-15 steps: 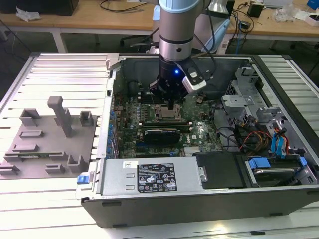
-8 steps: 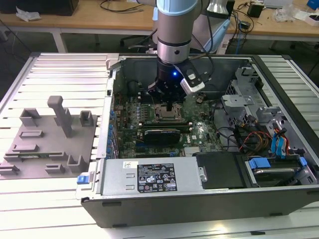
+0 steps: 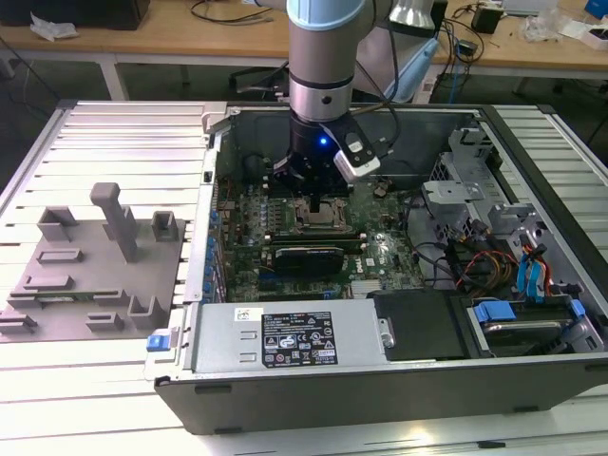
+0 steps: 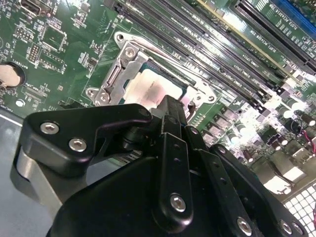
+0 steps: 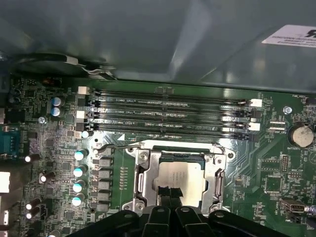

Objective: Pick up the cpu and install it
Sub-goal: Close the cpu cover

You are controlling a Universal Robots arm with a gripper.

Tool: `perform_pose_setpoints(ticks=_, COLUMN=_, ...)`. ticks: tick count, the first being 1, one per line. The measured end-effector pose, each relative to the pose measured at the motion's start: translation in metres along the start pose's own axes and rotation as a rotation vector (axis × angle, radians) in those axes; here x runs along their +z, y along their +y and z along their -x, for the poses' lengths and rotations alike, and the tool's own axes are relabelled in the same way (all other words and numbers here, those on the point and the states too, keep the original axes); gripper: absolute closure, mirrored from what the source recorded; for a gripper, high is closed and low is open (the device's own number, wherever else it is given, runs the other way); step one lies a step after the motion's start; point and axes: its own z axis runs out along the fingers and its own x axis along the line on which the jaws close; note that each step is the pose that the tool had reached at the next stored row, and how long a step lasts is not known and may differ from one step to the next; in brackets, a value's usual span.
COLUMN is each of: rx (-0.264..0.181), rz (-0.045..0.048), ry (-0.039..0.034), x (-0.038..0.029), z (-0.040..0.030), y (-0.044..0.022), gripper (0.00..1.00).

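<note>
The cpu (image 5: 183,174), a pale silvery square chip, lies flat inside the dark metal-framed socket (image 5: 141,174) on the green motherboard, with the socket frame open around it. In both wrist views my gripper (image 5: 171,195) has its two black fingers pressed together, tips resting on or just above the chip's top near one edge. The second wrist view shows the cpu (image 4: 147,91) in the socket (image 4: 116,74) just beyond the gripper (image 4: 170,107). In the exterior view the gripper (image 3: 313,193) hangs straight down over the socket (image 3: 319,213) inside the open computer case.
Memory slots (image 5: 168,113) run alongside the socket. The power supply (image 3: 294,337) stands at the case's near side, with drive cages and cables (image 3: 494,266) at the exterior view's right. A grey fixture tray (image 3: 95,266) with blocks sits outside the case, at the exterior view's left.
</note>
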Motion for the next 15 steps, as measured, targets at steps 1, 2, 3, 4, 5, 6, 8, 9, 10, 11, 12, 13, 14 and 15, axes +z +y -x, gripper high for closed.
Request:
perform_pose_setpoints(ticks=1, rx=0.000, rz=0.0000, ry=-0.0001, x=0.0000, z=-0.0001, y=0.0000, gripper=0.89)
perform_pose_setpoints(ticks=2, rx=0.000, rz=0.0000, ry=-0.0001, x=0.0000, z=-0.0002, y=0.0000, gripper=0.89)
perform_pose_setpoints(ticks=3, rx=0.000, rz=0.0000, ry=0.0000, x=0.0000, z=-0.0003, y=0.0000, gripper=0.89)
perform_pose_setpoints(ticks=4, rx=0.000, rz=0.0001, ry=0.0000, x=0.0002, z=-0.0007, y=0.0000, gripper=0.89)
perform_pose_setpoints(ticks=5, rx=0.000, rz=0.0000, ry=0.0000, x=0.0004, z=-0.0012, y=0.0000, gripper=0.89)
perform_pose_setpoints(ticks=6, rx=0.000, rz=0.0000, ry=0.0000, x=0.0011, z=-0.0026, y=0.0002, gripper=0.89)
perform_pose_setpoints(ticks=8, rx=0.000, rz=0.0001, ry=-0.0001, x=0.0046, z=-0.0064, y=0.0005, gripper=0.89)
perform_pose_setpoints(ticks=9, rx=0.000, rz=-0.0001, ry=0.0001, x=0.0050, z=-0.0075, y=0.0005, gripper=0.89)
perform_pose_setpoints(ticks=10, rx=0.000, rz=-0.0001, ry=0.0001, x=0.0053, z=-0.0088, y=0.0006, gripper=0.89)
perform_pose_setpoints(ticks=11, rx=0.000, rz=0.0000, ry=0.0000, x=0.0059, z=-0.0110, y=0.0008, gripper=0.89)
perform_pose_setpoints(ticks=12, rx=0.000, rz=0.0000, ry=-0.0001, x=0.0063, z=-0.0125, y=0.0009, gripper=0.89)
perform_pose_setpoints(ticks=13, rx=0.000, rz=0.0001, ry=-0.0001, x=0.0068, z=-0.0147, y=0.0010, gripper=0.89)
perform_pose_setpoints(ticks=14, rx=0.000, rz=0.0003, ry=-0.0002, x=0.0074, z=-0.0169, y=0.0012, gripper=0.89)
perform_pose_setpoints(ticks=15, rx=0.000, rz=0.0007, ry=-0.0003, x=0.0080, z=-0.0188, y=0.0013, gripper=0.89)
